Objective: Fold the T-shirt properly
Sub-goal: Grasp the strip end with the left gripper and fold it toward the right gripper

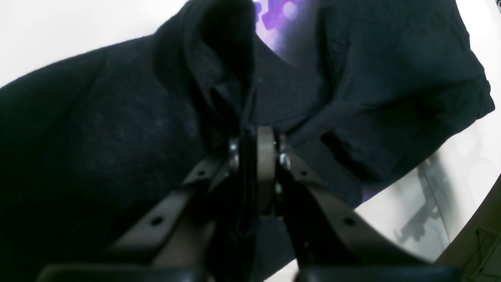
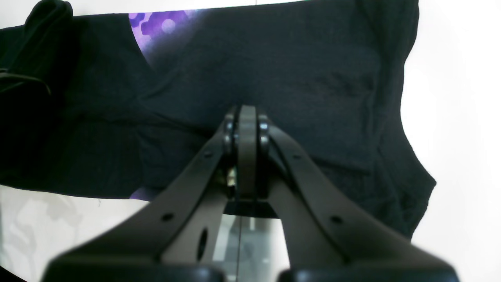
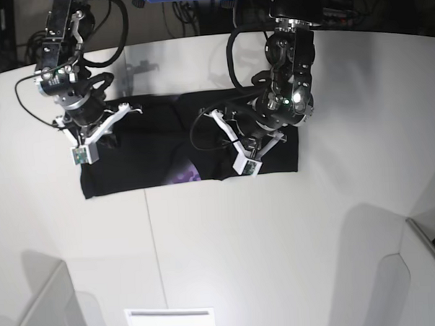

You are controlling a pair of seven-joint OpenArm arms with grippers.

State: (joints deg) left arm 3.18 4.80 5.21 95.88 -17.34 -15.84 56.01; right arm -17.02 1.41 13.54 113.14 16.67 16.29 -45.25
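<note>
The T-shirt (image 3: 174, 154) is lying across the far middle of the white table (image 3: 278, 240), black side mostly up, partly doubled over itself. A sliver of the purple print (image 3: 183, 173) is peeking out near its front edge, and it is also showing in both wrist views.

The left gripper (image 1: 254, 149) is sitting over the shirt's middle, jaws pinched together on a raised ridge of black cloth; a fold is running up between the fingers (image 1: 266, 156) in the left wrist view.

The right gripper (image 2: 246, 129) is hovering at the shirt's other end, fingers fully closed against each other. Cannot tell whether any fabric is being caught between them; the shirt is lying flat beneath.
</note>
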